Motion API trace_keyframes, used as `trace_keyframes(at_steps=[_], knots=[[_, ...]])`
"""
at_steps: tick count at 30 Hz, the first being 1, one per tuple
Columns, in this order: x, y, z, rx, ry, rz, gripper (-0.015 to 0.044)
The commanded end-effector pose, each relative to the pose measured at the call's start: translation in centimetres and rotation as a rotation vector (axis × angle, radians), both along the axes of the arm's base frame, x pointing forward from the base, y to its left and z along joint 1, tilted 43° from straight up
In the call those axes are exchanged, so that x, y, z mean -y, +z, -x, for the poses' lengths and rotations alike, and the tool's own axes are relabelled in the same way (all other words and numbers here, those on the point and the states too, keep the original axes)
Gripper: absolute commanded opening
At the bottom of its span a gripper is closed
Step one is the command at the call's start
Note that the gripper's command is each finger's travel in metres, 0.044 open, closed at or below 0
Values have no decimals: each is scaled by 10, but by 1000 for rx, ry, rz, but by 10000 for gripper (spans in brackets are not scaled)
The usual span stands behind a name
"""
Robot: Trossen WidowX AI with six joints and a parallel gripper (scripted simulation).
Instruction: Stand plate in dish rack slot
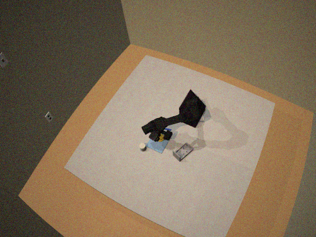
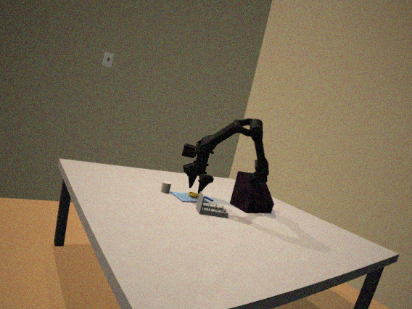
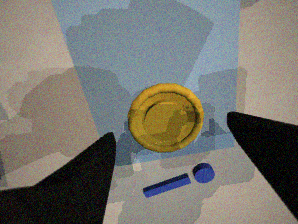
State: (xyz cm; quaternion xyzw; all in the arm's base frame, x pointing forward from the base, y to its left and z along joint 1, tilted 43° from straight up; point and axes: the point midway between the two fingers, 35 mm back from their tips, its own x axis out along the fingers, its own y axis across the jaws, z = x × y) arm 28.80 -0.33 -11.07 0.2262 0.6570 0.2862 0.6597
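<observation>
The yellow round plate (image 1: 161, 137) (image 2: 193, 195) (image 3: 168, 118) lies flat on the blue mat. In the top view the gripper partly covers it. The gripper (image 2: 195, 190) (image 3: 171, 124) is open and empty, pointing down just above the plate, with one fingertip out to each side of it in the wrist view. The small grey dish rack (image 1: 183, 152) (image 2: 214, 210) stands on the table beside the mat, with short rails inside and a higher wall at one end. It is out of the wrist view.
The blue mat (image 1: 158, 146) (image 2: 180, 196) (image 3: 215, 25) lies under the plate. A blue spoon-like piece (image 1: 167, 129) (image 2: 208, 199) (image 3: 166, 185) lies at its edge nearest the arm's base. A pale cup (image 1: 142, 147) (image 2: 166, 187) stands beside the mat's other side.
</observation>
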Motion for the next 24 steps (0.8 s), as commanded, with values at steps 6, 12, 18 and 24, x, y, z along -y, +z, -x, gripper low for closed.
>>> trace_keyframes(at_steps=[6, 12, 18, 24], knots=[[-11, -11, 4, -10, -4, -7, 400], [-18, -18, 5, -11, -3, -8, 400], [-23, -23, 6, -11, -3, -9, 400], [-23, -23, 6, -11, -3, -9, 352]])
